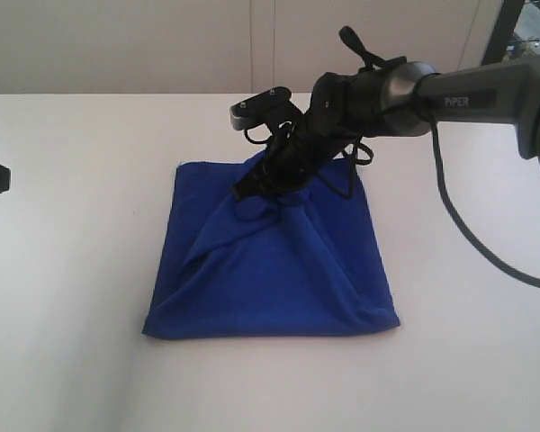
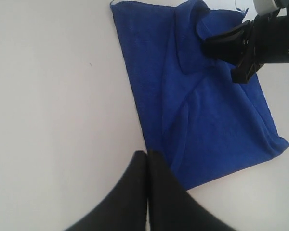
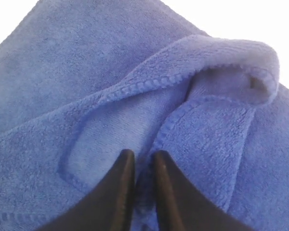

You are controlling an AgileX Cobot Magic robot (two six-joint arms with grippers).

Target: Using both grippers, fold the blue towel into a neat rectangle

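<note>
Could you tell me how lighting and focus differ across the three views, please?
Exterior view: even, soft light, blue towel crisp; left wrist view: left gripper a featureless black shape; right wrist view: towel washed pale, table blown out white.

Towel (image 1: 279,270) lies on the table (image 1: 72,180); right gripper (image 1: 243,191) at its far side

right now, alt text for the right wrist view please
The right claw, its black tips nearly together, sits on the blue towel, which nearly fills the frame. Beyond the tips a hemmed edge curls over into a raised fold.
</note>
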